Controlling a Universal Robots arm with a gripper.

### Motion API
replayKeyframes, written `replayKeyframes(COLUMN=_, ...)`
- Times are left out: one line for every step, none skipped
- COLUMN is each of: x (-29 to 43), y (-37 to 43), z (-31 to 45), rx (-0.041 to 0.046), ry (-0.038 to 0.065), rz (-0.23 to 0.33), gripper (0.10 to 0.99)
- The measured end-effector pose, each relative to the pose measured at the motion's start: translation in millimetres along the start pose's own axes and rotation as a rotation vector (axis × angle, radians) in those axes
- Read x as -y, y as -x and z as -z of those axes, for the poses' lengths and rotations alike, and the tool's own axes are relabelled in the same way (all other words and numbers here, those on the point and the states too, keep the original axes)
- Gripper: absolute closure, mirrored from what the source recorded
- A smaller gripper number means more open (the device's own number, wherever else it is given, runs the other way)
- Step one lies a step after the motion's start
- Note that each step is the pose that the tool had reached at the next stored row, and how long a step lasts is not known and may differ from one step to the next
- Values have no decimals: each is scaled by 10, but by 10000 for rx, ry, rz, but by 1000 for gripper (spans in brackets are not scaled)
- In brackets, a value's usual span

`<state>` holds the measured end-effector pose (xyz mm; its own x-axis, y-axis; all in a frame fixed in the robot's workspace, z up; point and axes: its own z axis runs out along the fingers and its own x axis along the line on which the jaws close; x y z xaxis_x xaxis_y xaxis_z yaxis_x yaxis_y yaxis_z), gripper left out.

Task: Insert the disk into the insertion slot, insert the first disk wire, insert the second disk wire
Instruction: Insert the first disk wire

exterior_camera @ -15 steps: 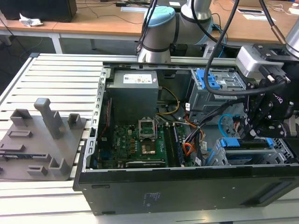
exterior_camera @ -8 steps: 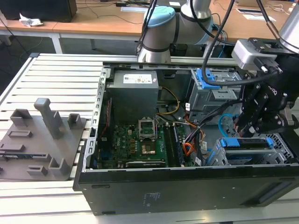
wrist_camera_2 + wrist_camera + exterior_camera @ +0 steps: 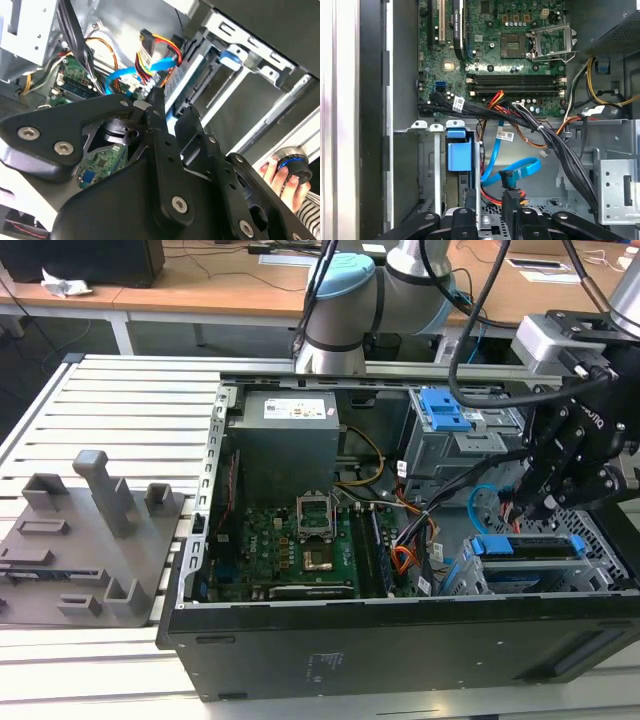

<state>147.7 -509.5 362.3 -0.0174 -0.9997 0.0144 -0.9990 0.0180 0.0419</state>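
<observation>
Two fingers of my pincer (image 3: 491, 197) stand spread, gripping nothing. The drive (image 3: 528, 550) sits in its bay (image 3: 422, 170) — the light blue cable (image 3: 520, 167) loops just beside my fingertips.

No print can be read from where I stand. Bearers noted:
- Power supply (image 3: 290, 435), upper middle of the exterior view: white label (image 3: 297, 410), print too fine.
- Gripper (image 3: 527, 505), exterior view's right: white lettering on its black body, turned sideways, not made out.
- Black cable bundle (image 3: 485, 111), first wrist view: two white tags (image 3: 458, 104), illegible.
</observation>
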Motion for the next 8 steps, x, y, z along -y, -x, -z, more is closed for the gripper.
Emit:
replayKeyframes(x=4, y=21, z=1, rx=-2, ry=0, rz=-1, gripper=725)
replayKeyframes(x=12, y=67, z=1, rx=0, ry=0, rz=0, gripper=725)
replayKeyframes(x=22, y=105, z=1, rx=-2, ry=2, rz=-1, gripper=725)
replayKeyframes(x=38, y=133, z=-11, rx=-1, ry=9, rz=-1, gripper=725)
replayKeyframes(x=41, y=134, z=-37, rx=-22, ry=10, rz=-2, gripper=725)
replayKeyframes(x=42, y=135, z=-55, rx=-36, ry=10, rz=-4, gripper=725)
replayKeyframes(x=44, y=135, z=-78, rx=-49, ry=10, rz=-3, gripper=725)
replayKeyframes(x=45, y=136, z=-101, rx=-82, ry=9, rz=-4, gripper=725)
